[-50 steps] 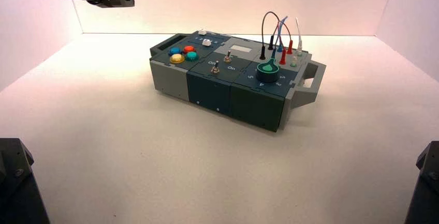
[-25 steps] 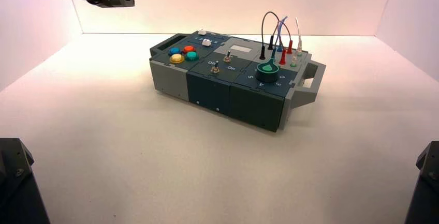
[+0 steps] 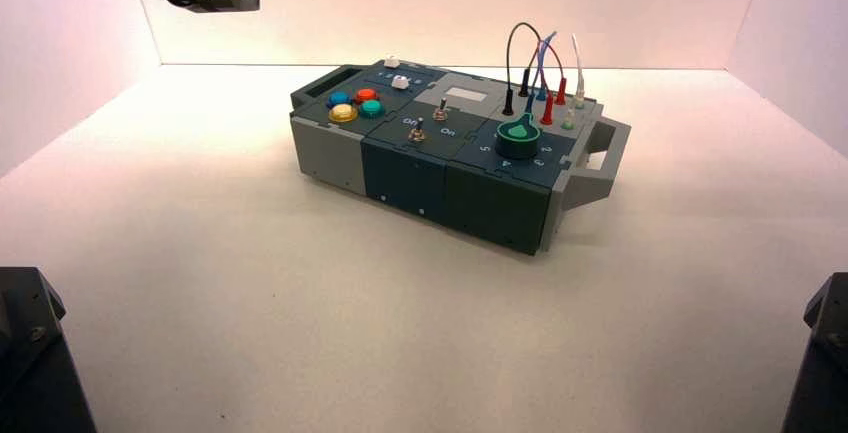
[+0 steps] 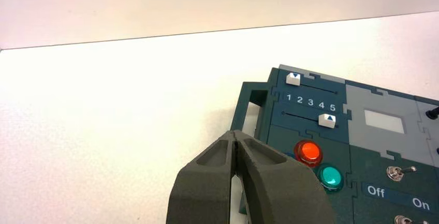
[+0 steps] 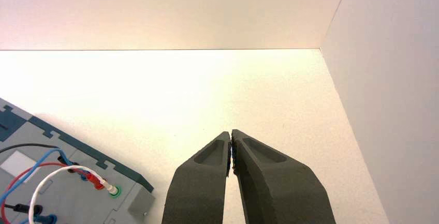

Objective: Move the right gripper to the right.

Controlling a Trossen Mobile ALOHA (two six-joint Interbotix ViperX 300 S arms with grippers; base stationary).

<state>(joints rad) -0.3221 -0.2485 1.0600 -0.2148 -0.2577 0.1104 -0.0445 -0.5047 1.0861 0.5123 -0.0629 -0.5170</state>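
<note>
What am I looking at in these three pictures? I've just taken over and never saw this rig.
It is a two-armed robot facing a box on a white table. The high view looks down from behind the arms; each wrist view looks along one arm's own gripper. The left gripper hangs above the box's left end, near the red button and teal button, with its tips together and holding nothing. The right gripper is up beyond the box's right end, near the wires and the side wall, also shut and empty. In the high view only their edges show at the top corners.
</note>
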